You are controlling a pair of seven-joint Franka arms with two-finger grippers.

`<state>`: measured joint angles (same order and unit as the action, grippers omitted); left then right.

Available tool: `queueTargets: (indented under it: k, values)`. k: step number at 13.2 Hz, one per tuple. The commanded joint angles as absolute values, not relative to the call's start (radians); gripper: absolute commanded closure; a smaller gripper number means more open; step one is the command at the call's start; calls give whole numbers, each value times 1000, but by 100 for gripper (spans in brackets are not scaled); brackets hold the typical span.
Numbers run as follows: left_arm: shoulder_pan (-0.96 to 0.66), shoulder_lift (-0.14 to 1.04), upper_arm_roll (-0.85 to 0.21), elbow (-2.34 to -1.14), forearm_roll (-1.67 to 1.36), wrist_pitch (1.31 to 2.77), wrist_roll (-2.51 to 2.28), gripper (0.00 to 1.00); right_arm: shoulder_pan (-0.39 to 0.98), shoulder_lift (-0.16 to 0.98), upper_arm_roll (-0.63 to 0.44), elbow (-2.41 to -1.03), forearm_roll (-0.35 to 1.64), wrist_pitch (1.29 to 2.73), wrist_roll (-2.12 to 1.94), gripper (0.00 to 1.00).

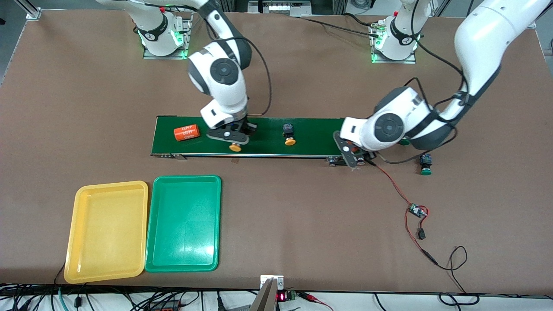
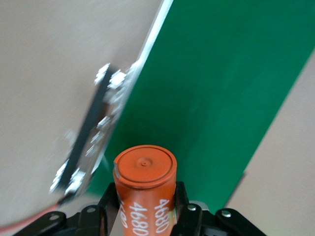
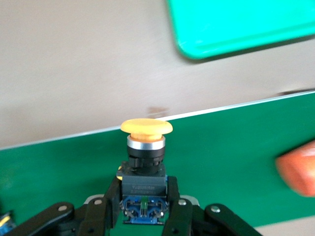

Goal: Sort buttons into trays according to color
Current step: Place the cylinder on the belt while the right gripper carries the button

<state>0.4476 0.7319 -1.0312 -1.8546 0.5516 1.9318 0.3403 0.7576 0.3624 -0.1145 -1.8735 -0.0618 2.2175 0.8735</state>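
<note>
— Fingers first: what do they grip, seen from the front?
— Both pairs are clamped. The right gripper [image 1: 233,137] is raised above the belt [image 1: 268,149] with a yellow-capped button [image 1: 235,147] between its fingers. The left gripper [image 1: 351,153] is at the belt's end toward the left arm's side, closed on an orange cylinder [image 1: 354,150].
— And the other things?
— A second yellow-capped button [image 1: 288,134] lies on the belt, another orange cylinder [image 1: 186,132] toward the right arm's end. Two green-capped buttons rest on the tabletop [image 1: 302,216] off the belt. The yellow tray [image 1: 69,255] and green tray [image 1: 153,259] sit side by side, nearer the camera.
— Left wrist view?
— The left gripper's fingers [image 2: 184,206] squeeze the cylinder [image 2: 143,189] printed "4680", over the belt's edge [image 2: 211,88].
— Right wrist view?
— The right gripper's fingers [image 3: 173,196] pinch the button's dark body [image 3: 143,183], the yellow cap [image 3: 146,127] pointing away over the belt [image 3: 221,157]; a corner of the green tray [image 3: 236,24] shows.
</note>
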Motion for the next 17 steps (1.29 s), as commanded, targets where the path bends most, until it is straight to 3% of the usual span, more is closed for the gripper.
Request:
queueTargets:
  k: [1, 2, 3, 4, 8, 11, 17]
  values:
    - [362, 722, -1020, -1836, 555, 1959, 406, 78, 733, 330, -155, -1827, -77, 2093, 751, 81]
    - [335, 723, -1017, -1836, 555, 1960, 422, 77, 729, 336, -188, -1797, -77, 2079, 717, 81]
    - [321, 721, -1009, -1835, 555, 1960, 422, 59, 718, 345, -222, -1770, -77, 2079, 660, 80]
    - [321, 722, -1002, -1835, 555, 1962, 422, 1, 692, 354, -245, -1749, -77, 2080, 579, 80]
    - [363, 709, -996, -1807, 551, 1947, 410, 0, 491, 373, -252, -1666, -2, 2072, 231, 80]
    - [405, 710, -993, -1680, 545, 1780, 400, 0, 369, 374, -253, -1663, 17, 2069, 19, 80]
    - [408, 715, -934, -1484, 545, 1576, 249, 0, 282, 471, -255, -1635, 0, 2079, -15, 79]
